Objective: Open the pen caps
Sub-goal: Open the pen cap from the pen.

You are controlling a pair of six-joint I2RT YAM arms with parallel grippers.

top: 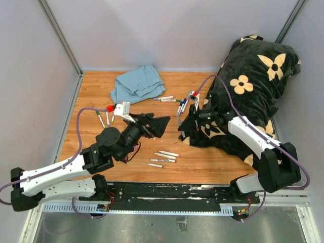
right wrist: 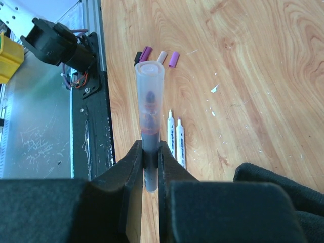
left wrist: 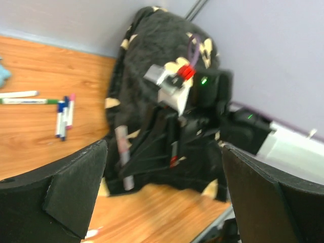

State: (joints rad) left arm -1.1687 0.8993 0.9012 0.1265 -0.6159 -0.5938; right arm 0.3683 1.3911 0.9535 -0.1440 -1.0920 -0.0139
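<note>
Caps first: four tiny loose plastic pen caps [right wrist: 173, 59], purple, magenta, pale pink and one dark, lie in a short row on the wooden tabletop [right wrist: 243, 76], their long axes slanted off that row. The right gripper [right wrist: 151, 152] pinches a frosted translucent marker barrel [right wrist: 150, 96], which lies crosswise in the fingers with its round end pointing up toward the wrist camera. Its lower end sticks out past the pads, and I can't tell whether that end wears a cap. The left gripper [left wrist: 164, 192] is spread wide, nothing in it. Its view is blurred; blue- and pink-capped white markers [left wrist: 63, 114] lie side by side there.
</note>
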